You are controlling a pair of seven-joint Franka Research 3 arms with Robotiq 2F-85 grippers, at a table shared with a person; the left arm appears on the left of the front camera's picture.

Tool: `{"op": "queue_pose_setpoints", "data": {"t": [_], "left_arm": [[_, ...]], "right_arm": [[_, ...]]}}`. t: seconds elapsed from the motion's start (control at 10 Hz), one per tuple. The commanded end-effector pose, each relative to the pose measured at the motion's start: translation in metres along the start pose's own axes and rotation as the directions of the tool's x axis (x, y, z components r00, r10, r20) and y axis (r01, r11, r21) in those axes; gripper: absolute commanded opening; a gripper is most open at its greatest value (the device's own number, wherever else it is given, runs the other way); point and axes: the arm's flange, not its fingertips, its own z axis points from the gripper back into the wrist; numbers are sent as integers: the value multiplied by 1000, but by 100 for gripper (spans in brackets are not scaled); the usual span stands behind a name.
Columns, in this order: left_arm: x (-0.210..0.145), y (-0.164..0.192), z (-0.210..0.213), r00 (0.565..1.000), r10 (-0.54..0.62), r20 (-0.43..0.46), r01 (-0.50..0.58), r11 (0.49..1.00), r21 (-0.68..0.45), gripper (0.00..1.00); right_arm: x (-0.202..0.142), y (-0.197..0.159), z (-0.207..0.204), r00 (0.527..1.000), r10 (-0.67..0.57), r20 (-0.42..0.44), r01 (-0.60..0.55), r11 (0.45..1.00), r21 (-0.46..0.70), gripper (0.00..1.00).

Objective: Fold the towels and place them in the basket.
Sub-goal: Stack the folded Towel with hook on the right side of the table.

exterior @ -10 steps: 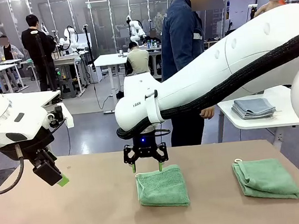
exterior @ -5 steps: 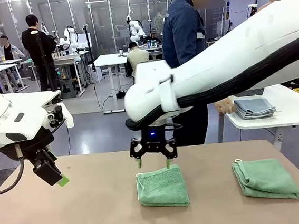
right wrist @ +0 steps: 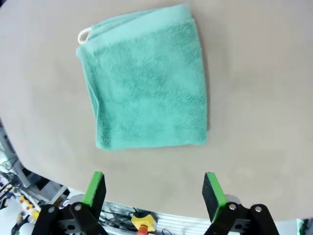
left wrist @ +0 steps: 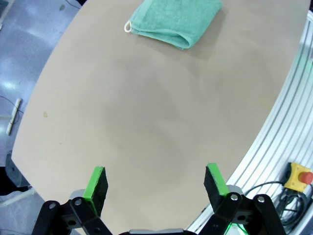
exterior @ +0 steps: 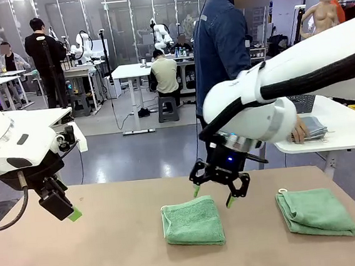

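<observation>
Two folded mint-green towels lie on the tan table, one in the middle (exterior: pixel 192 221) and one at the right (exterior: pixel 315 213) with a white loop at its far corner. My right gripper (exterior: pixel 213 197) hangs open and tilted well above the table, near the middle towel. In the right wrist view that towel (right wrist: pixel 146 83) lies flat beyond the open right gripper (right wrist: pixel 153 190), nothing between the pads. My left gripper (exterior: pixel 72 212) hovers at the table's left side. It stands open (left wrist: pixel 155 182) over bare table, with a folded towel (left wrist: pixel 173 22) far ahead. The basket is out of view.
A person stands at the far side, one hand on a stack of grey cloths (exterior: pixel 299 127) on a white side table (exterior: pixel 347 132). A red stop button (left wrist: pixel 298 176) sits past the table's railed edge. Bare tabletop (exterior: pixel 112 240) spreads left of the middle towel.
My right gripper has risen a little and swung right, tilting as the arm drew back. The person's hand has come down onto the grey cloths. The left arm has stayed still.
</observation>
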Motion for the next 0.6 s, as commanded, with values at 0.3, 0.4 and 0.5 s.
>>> {"op": "queue_pose_setpoints", "data": {"t": [0.3, 0.4, 0.5], "left_arm": [[2, -1, -2, 1000, 7, -1, -7, 1000, 20, 100], [2, -1, -2, 1000, 7, -1, -7, 1000, 20, 100], [2, -1, -2, 1000, 7, -1, -7, 1000, 20, 100]], "right_arm": [[39, -64, -47, 995, 94, 16, -95, 961, 260, 100], [47, -69, -58, 995, 100, 31, -104, 953, 284, 100], [52, -72, -70, 992, 119, 49, -128, 939, 320, 100]]}}
